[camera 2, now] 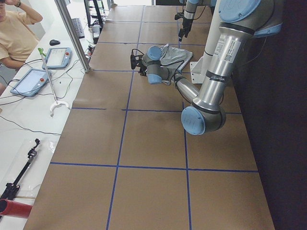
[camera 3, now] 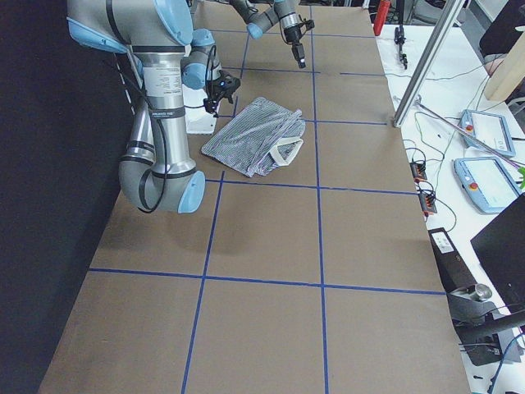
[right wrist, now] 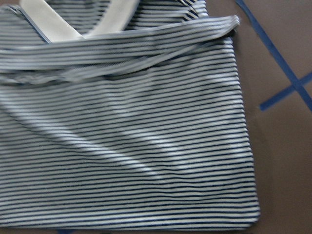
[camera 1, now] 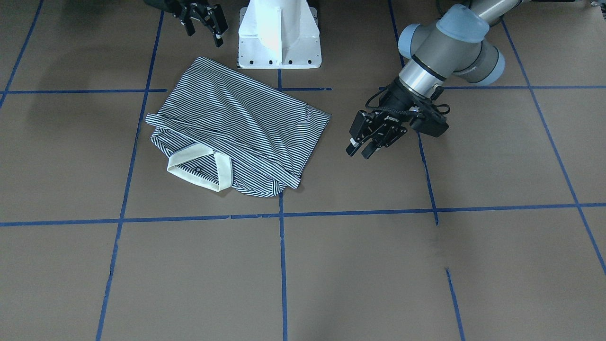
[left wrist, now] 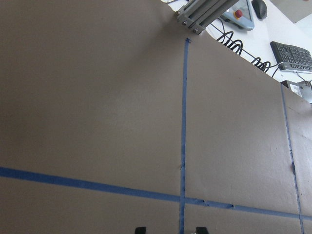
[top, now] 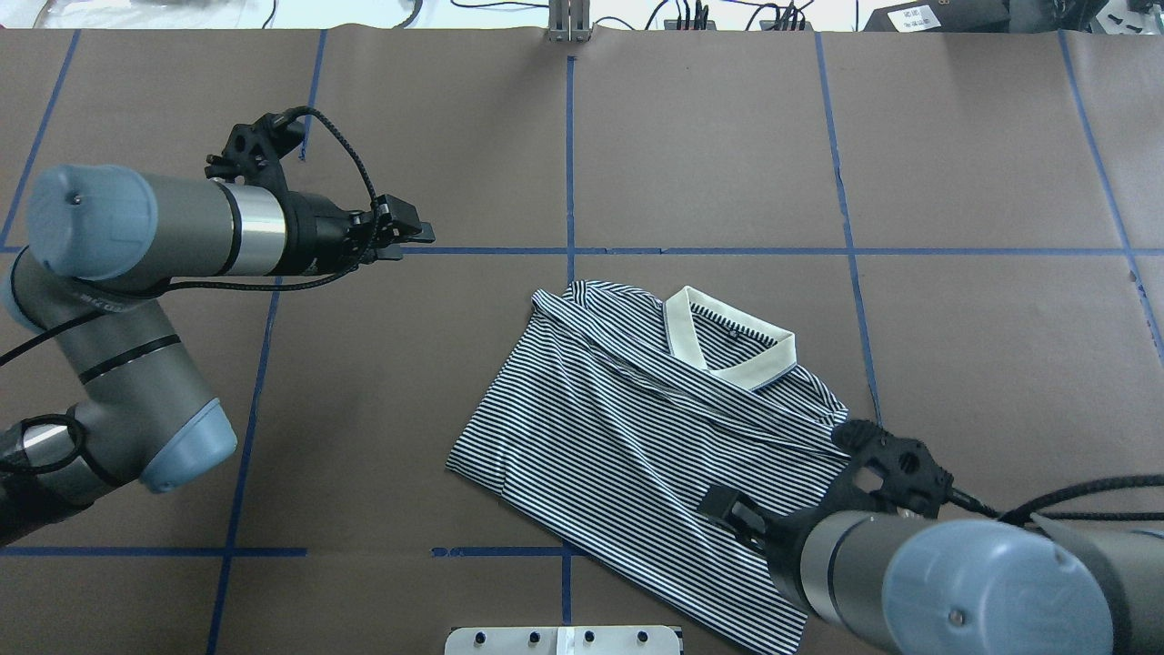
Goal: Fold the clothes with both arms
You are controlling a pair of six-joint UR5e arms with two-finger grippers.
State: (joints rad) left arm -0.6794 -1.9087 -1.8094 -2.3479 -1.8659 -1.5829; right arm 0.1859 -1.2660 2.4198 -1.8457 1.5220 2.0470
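Across the brown table (camera 1: 473,284), marked off by blue tape lines (camera 1: 282,265), the left arm (top: 136,227) is stretched over bare surface, while the right arm (top: 955,573) is reached in above the garment. A striped polo shirt (camera 1: 236,128) is laid folded just in front of the white pedestal base (camera 1: 279,52), on the right arm's side. The left gripper (camera 1: 358,152) is held spread and empty, well apart from the shirt. The right gripper (camera 1: 205,38) is likewise seen with fingers apart, grasping nothing, near the shirt's robot-side edge. The cream collar (top: 677,332) is turned away from the robot.
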